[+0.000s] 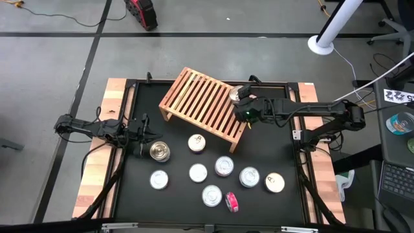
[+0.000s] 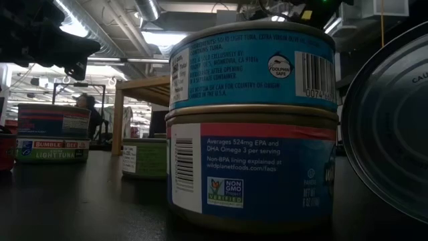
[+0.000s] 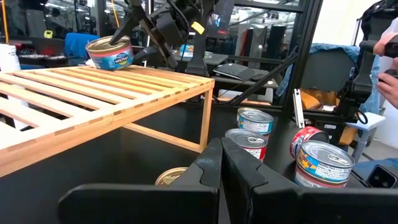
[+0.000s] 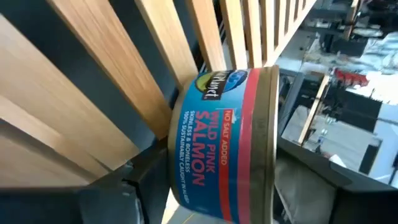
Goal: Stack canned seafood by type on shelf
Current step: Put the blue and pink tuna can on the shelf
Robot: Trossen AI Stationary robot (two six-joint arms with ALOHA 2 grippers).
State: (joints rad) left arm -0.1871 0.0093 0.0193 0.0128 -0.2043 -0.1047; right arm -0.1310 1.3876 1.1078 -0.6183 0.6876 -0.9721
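Sitting on shelf [image 1: 200, 103], salmon can [image 1: 237, 94] between right claw [image 1: 242, 101] fingers

- The right arm reaches in from the table's right edge, stretched across toward the middle, its wrist over the far right corner of the wooden shelf [image 1: 204, 107].
- The right gripper [image 1: 240, 98] sits at a salmon can [image 4: 227, 146] on the slats; whether its fingers grip the can is unclear.
- The left arm lies low along the table's left side; the left gripper [image 1: 146, 134] points inward, fingers [image 3: 202, 171] pressed together.
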